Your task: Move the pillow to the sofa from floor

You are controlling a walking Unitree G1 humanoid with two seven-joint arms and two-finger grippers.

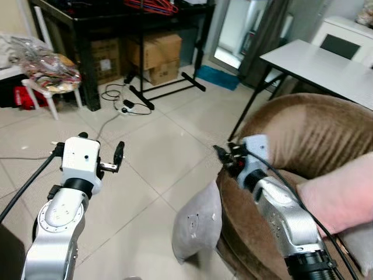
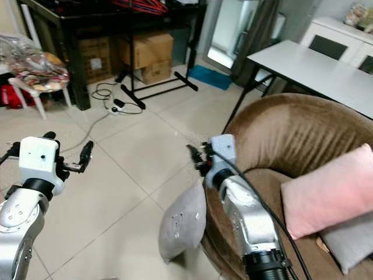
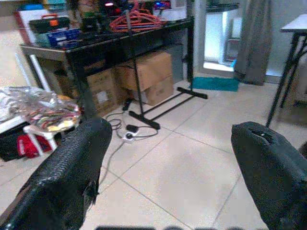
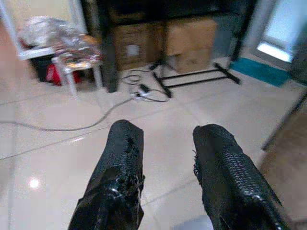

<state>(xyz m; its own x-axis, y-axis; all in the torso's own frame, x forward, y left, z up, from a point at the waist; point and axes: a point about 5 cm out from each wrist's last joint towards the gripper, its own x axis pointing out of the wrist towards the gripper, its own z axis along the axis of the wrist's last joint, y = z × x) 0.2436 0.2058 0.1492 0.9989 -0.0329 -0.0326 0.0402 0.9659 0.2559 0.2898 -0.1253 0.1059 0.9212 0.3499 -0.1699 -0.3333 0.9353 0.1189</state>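
A grey pillow point(image 1: 197, 224) stands on its edge on the tiled floor, leaning against the front of the brown sofa point(image 1: 315, 131). My right gripper point(image 1: 224, 157) hovers above the pillow, next to the sofa's arm. Its fingers point(image 4: 120, 163) are a little apart with nothing between them. Off to the left, my left gripper point(image 1: 87, 150) is raised over bare floor, wide open and empty, and its fingers point(image 3: 72, 167) frame the room. A pink pillow point(image 2: 332, 192) and a grey cushion point(image 2: 349, 245) lie on the sofa seat.
A black table point(image 1: 87, 23) with cardboard boxes point(image 1: 160, 52) under it stands at the back. A black rack stand point(image 1: 166, 87) and a cable with a power strip point(image 1: 125, 105) lie on the floor. A white chair point(image 1: 44, 81) is at far left and a white table point(image 1: 320, 64) behind the sofa.
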